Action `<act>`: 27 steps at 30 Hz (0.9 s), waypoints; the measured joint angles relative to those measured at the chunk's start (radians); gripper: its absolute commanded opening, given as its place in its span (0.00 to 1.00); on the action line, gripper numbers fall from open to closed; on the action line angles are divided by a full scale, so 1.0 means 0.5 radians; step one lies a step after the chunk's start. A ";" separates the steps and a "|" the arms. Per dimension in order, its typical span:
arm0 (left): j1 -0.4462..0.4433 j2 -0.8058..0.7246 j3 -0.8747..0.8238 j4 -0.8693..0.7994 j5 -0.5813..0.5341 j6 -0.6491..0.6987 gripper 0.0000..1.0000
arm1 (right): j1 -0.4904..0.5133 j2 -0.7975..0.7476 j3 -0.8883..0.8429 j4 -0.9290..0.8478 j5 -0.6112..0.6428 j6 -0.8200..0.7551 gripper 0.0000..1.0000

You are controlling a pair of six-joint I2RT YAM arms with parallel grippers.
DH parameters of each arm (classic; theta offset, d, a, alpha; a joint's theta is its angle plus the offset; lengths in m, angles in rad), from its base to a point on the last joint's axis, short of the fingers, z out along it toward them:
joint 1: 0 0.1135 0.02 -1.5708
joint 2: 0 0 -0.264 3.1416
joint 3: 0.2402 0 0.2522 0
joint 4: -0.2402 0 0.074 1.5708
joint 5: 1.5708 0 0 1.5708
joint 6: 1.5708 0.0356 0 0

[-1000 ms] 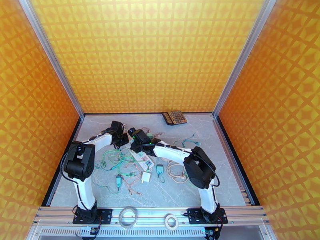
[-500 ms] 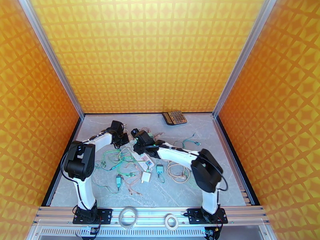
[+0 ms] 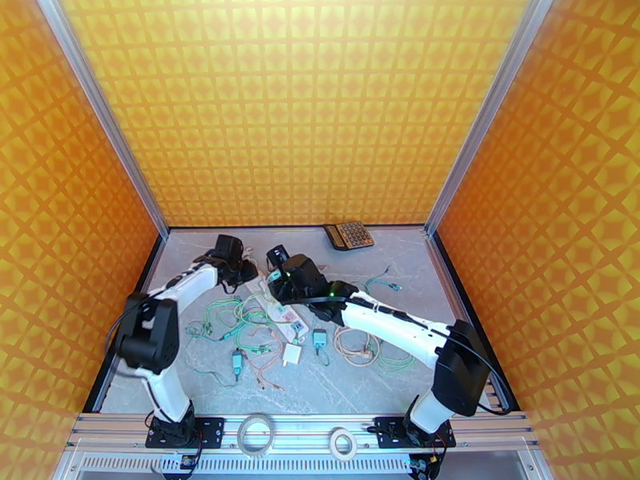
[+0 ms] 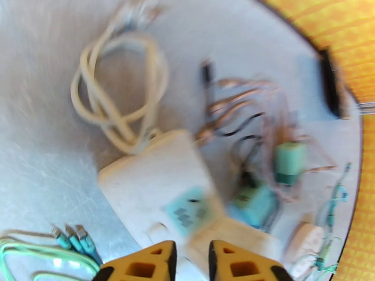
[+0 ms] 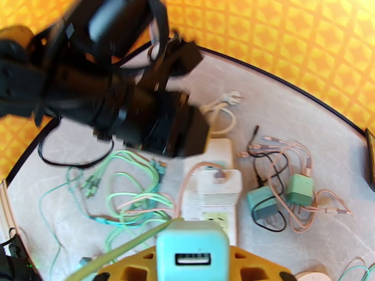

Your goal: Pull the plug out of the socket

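The right gripper (image 5: pixel 194 267) is clamping a mint plug (image 5: pixel 192 244) between its 2 fingers, just off the near end of the power strip (image 5: pixel 213 158), and a green lead is trailing away from the plug to the left of the strip. The left gripper (image 4: pixel 190 258) is low over the strip's other end with its 2 fingers drawn close, leaving 1 slim gap. They are not nipping the strip's casing, but whether they are bearing down on it cannot be told. 1 white plug (image 5: pixel 218 181) with a pink lead is sitting in the middle of the strip. The pull itself appears to be done. The mint plug's prongs are hidden behind its body, but they are clear of the strip. The plug needs no further draw away from the strip's face, and the left gripper is moving away from the strip.
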 measured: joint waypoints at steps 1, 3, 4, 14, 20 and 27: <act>0.001 -0.062 -0.008 0.001 -0.001 -0.003 0.37 | 0.010 0.000 0.000 -0.008 0.002 0.007 0.28; 0.001 -0.159 -0.027 0.005 -0.008 -0.007 0.39 | 0.018 0.002 0.000 -0.023 0.005 0.027 0.29; 0.002 -0.210 -0.042 0.006 -0.014 -0.008 0.40 | 0.017 0.004 0.000 -0.021 0.014 0.046 0.29; 0.044 -0.427 -0.182 -0.009 -0.053 -0.013 0.42 | -0.093 0.213 -0.149 0.183 -0.163 0.399 0.29; 0.051 -0.430 -0.215 -0.009 -0.055 -0.013 0.42 | -0.105 0.346 -0.227 0.291 -0.351 0.606 0.30; 0.051 -0.430 -0.237 -0.009 -0.061 -0.013 0.42 | -0.095 0.492 -0.240 0.475 -0.547 0.787 0.30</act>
